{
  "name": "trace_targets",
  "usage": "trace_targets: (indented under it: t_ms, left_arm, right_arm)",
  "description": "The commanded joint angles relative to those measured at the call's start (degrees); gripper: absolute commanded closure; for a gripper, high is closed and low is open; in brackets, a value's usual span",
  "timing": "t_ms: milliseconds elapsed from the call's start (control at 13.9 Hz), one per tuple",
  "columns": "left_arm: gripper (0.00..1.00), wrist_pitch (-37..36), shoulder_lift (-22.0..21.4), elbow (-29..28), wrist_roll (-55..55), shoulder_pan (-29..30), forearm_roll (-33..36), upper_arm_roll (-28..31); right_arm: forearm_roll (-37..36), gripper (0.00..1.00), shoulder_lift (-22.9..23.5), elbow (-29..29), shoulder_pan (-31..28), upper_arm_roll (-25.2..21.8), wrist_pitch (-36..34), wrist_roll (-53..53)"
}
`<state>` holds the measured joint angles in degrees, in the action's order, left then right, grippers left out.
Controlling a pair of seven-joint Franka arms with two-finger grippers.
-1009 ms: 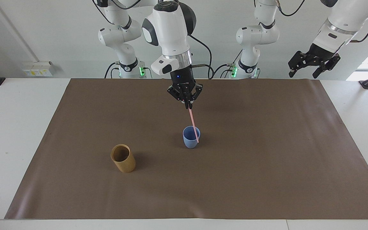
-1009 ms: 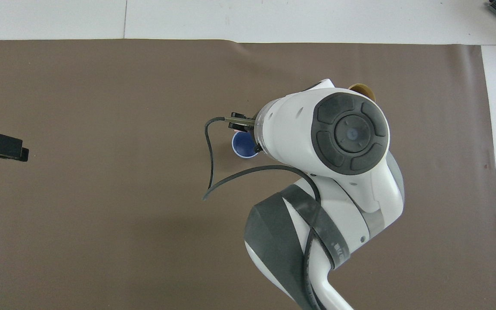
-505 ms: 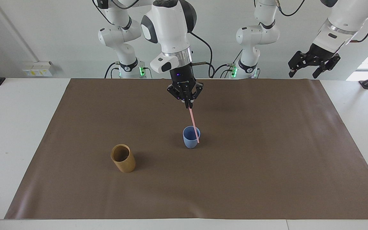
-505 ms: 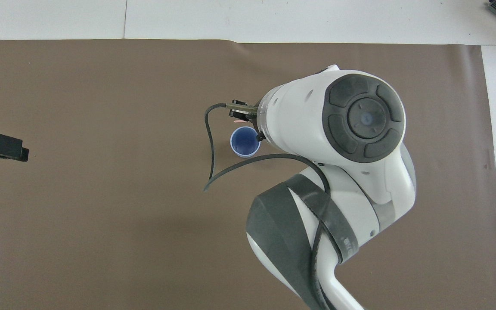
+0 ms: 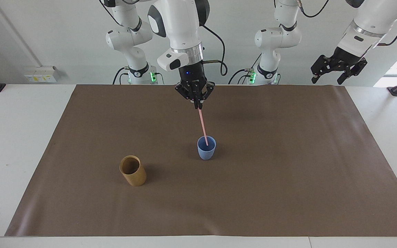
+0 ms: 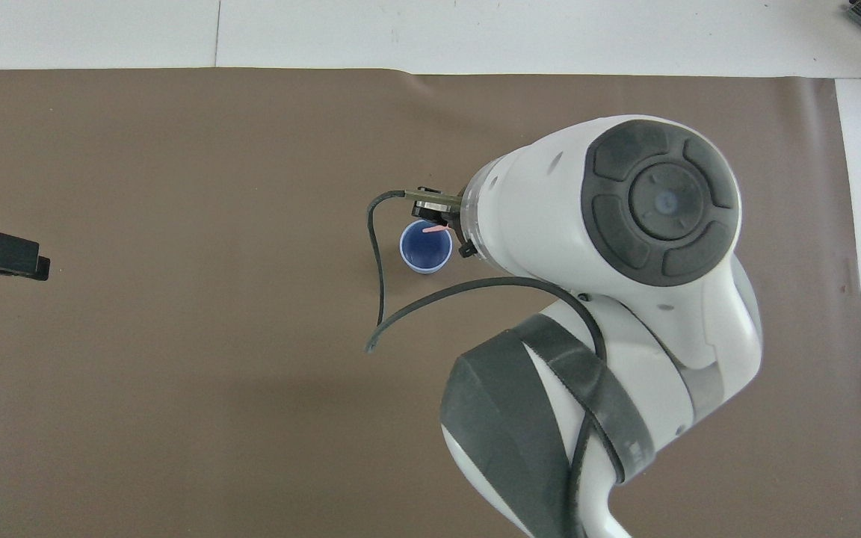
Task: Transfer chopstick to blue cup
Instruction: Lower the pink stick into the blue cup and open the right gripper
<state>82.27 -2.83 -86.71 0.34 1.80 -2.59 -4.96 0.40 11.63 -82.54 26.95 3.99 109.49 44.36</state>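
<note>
Mat (image 5: 288, 165): matt brown, paper-like sheet, smooth with faint creases. Table (image 5: 12, 137): smooth white, slightly sheened. Blue cup (image 5: 206, 151): matt, plastic-looking. Tan cup (image 5: 133, 171): bamboo-like, dull finish. Chopstick (image 5: 202, 125): smooth pale pink. Arm shells: glossy white plastic.

A tan cup (image 5: 132, 171) stands upright (open-topped) on the brown mat (image 5: 288, 172).

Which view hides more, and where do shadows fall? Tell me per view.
Overhead view: the right arm's bulk covers the right gripper and most of the chopstick. Facing view: soft, even light, faint shadows beside the blue cup and tan cup.
</note>
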Motion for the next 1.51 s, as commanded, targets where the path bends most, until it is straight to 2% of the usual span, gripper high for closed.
trace_targets:
  t_ms: [0, 288, 432, 577, 649, 721, 865, 937, 1009, 1153, 1225, 1297, 1441]
  left_arm:
    - [0.00, -0.36, -1.21, -1.01, 0.01, 0.92, -0.66, -0.40]
    - [0.00, -0.36, -1.21, -1.01, 0.01, 0.92, -0.75, -0.40]
    - [0.00, -0.36, -1.21, -1.01, 0.01, 0.92, -0.75, -0.40]
    - [0.00, -0.36, -1.21, -1.01, 0.01, 0.92, -0.75, -0.40]
    - [0.00, -0.36, -1.21, -1.01, 0.01, 0.92, -0.75, -0.40]
    - [0.00, -0.36, -1.21, -1.01, 0.01, 0.92, -0.66, -0.40]
    - [0.00, -0.36, -1.21, -1.01, 0.01, 0.92, -0.66, -0.40]
    - [0.00, -0.36, -1.21, -1.01, 0.01, 0.92, -0.66, -0.40]
    - [0.00, -0.36, -1.21, -1.01, 0.01, 0.92, -0.66, -0.40]
    - [0.00, -0.36, -1.21, -1.01, 0.01, 0.92, -0.66, -0.40]
    - [0.00, -0.36, -1.21, -1.01, 0.01, 0.92, -0.75, -0.40]
    - [0.00, -0.36, -1.21, -1.01, 0.01, 0.92, -0.66, -0.40]
    - [0.00, -0.36, -1.21, -1.01, 0.01, 0.92, -0.75, -0.40]
  right_arm:
    - [0.04, 1.00, -1.08, -3.58, -0.76, 0.40, 0.89, -4.70]
    - [-0.05, 1.00, -0.82, -7.89, -0.14, 0.76, 8.87, -7.52]
    - [0.04, 1.00, -1.00, -9.82, -0.14, 0.76, 9.07, -14.17]
    - [0.13, 1.00, -0.91, -10.53, -0.23, 0.76, 10.03, -16.49]
    - [0.13, 0.95, -0.91, -10.62, -0.75, 0.76, 10.04, -16.85]
    - [0.22, 0.84, -0.82, -10.88, -0.75, 0.76, 10.12, -17.55]
    - [0.22, 0.80, -0.38, -11.06, -0.40, 0.76, 10.13, -17.55]
    - [0.65, 0.72, -0.21, -10.89, -0.40, 0.76, 10.12, -17.55]
    - [0.92, 0.55, -0.03, -10.54, -0.40, 0.76, 10.21, -17.03]
    - [0.92, 0.34, 0.58, -8.78, -0.31, 0.76, 9.78, -16.85]
    - [0.92, 0.09, 0.58, -8.34, -0.40, 0.67, 9.86, -16.85]
    - [0.92, 0.00, 0.32, -7.55, -0.84, 0.58, 9.34, -16.76]
    - [0.66, 0.00, -1.51, -7.28, -2.32, -0.21, 8.37, -16.76]
